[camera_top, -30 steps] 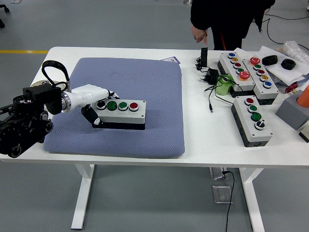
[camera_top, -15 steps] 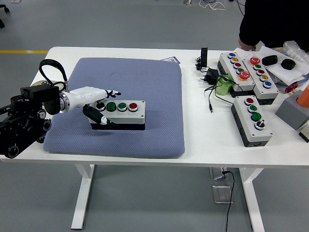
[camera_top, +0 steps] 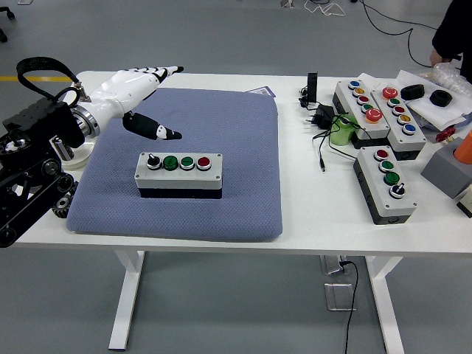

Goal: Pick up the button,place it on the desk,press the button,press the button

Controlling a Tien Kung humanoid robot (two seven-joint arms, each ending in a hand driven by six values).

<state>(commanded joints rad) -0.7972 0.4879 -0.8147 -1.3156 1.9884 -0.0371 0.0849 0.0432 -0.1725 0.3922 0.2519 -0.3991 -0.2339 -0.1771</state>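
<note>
1. Head view shows you the left hand (camera_top: 140,92) raised above the far left part of the blue cushion (camera_top: 221,118), fingers stretched out and holding nothing.
2. You can see the button box (camera_top: 178,175) lying flat on the cushion, around its middle, well apart from the hand.
3. Its top carries a black knob (camera_top: 153,160), two green buttons and one red button (camera_top: 203,162) in one row.
4. You find the cushion on the white surface (camera_top: 310,199), on the left half.
5. On the right side of the surface you see three more button boxes (camera_top: 385,184), a black power adapter (camera_top: 323,116) with cable, and a green object (camera_top: 342,131).
6. A person's hand (camera_top: 440,56) is at the far right corner.
</note>
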